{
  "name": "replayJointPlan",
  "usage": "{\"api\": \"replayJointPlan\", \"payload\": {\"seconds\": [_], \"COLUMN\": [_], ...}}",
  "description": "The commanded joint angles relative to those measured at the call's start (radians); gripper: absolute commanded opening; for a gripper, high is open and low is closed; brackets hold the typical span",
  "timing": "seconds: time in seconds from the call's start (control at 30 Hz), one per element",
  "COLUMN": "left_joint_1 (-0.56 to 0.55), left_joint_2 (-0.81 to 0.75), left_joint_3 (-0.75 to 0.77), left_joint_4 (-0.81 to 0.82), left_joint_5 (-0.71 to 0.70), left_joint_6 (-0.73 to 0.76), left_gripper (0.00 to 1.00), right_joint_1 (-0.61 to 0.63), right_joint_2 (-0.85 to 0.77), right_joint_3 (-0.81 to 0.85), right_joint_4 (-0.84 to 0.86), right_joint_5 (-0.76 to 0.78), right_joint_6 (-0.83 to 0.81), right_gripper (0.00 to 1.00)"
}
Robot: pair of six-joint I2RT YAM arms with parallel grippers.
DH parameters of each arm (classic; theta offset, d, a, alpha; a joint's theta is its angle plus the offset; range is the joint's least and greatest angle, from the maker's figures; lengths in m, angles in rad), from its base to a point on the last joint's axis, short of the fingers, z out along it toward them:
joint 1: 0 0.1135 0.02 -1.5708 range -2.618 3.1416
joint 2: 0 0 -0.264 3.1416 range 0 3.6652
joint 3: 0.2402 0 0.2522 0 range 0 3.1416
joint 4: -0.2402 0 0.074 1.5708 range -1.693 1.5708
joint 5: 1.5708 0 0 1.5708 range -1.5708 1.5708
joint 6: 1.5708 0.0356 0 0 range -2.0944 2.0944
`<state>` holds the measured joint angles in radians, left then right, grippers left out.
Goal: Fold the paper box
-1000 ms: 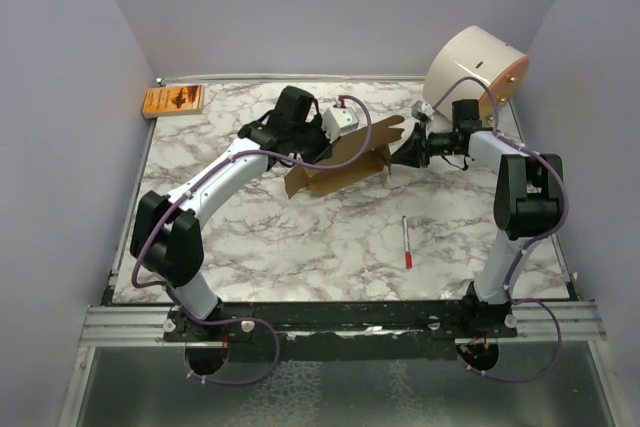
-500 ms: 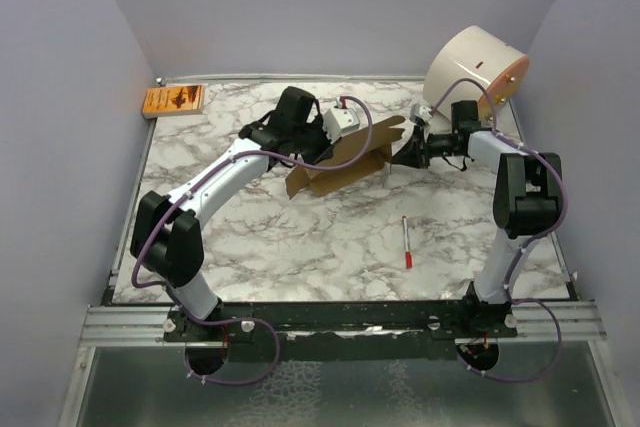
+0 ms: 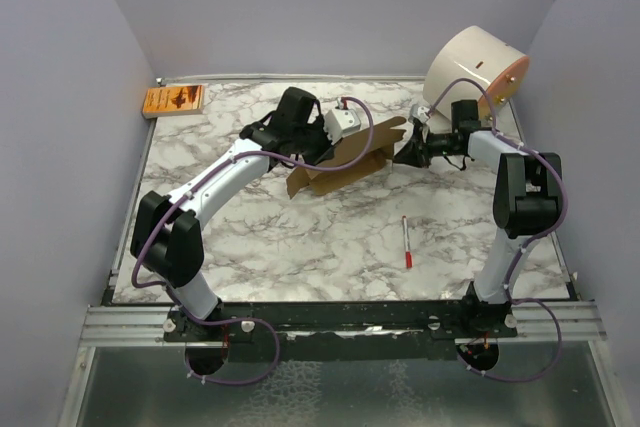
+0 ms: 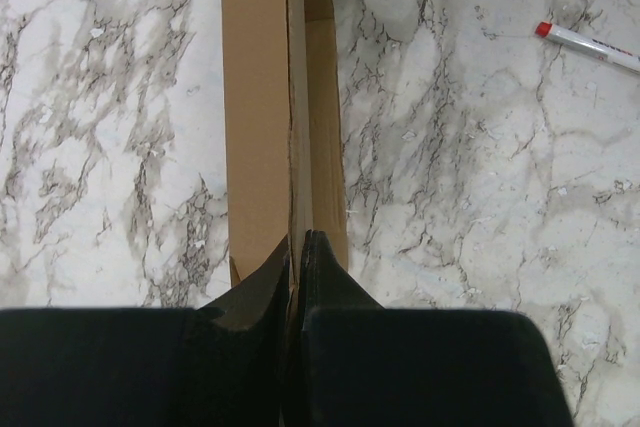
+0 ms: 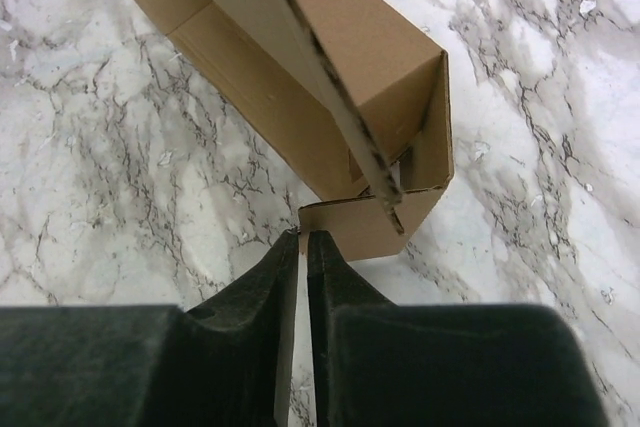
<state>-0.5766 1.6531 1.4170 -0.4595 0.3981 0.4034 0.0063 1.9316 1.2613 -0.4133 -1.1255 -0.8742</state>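
Marbled surface (image 3: 300, 247) carries the half-formed box (image 3: 345, 162), left of the white cylinder (image 3: 470, 67). Left fingers (image 4: 330, 292) pinch one long panel; right fingers (image 5: 340, 287) are at the edge of an end flap (image 5: 370, 222). End closure is likely in hand; next, swing that flap inward.

L arm reaches fwd-right, black left gripper (image 4: 300, 247) fingers pinched on plain brown cardboard paper box (image 4: 262, 97) edge. R arm bent inward, black right gripper (image 5: 303, 242) at the edge of its flap.

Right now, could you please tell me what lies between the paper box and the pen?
Only bare marble tabletop separates the paper box from the pen; the top external view shows this plainly.
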Motion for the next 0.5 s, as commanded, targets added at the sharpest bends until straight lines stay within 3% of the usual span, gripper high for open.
{"api": "replayJointPlan", "payload": {"seconds": [0.0, 0.27, 0.47], "left_joint_1": [-0.006, -0.008, -0.009], "left_joint_2": [-0.036, -0.038, -0.038], "left_joint_3": [-0.004, -0.004, -0.003], "left_joint_4": [-0.015, -0.016, -0.013], "left_joint_5": [-0.01, -0.015, -0.023], "left_joint_6": [0.015, 0.015, 0.008], "left_gripper": [0.0, 0.0, 0.0], "right_joint_1": [0.0, -0.001, -0.015], "right_joint_2": [-0.024, -0.053, -0.08], "right_joint_3": [0.018, -0.006, -0.018], "right_joint_4": [0.04, 0.065, 0.039], "right_joint_5": [0.053, 0.085, 0.069], "right_joint_6": [-0.015, -0.023, -0.065], "right_gripper": [0.08, 0.08, 0.14]}}
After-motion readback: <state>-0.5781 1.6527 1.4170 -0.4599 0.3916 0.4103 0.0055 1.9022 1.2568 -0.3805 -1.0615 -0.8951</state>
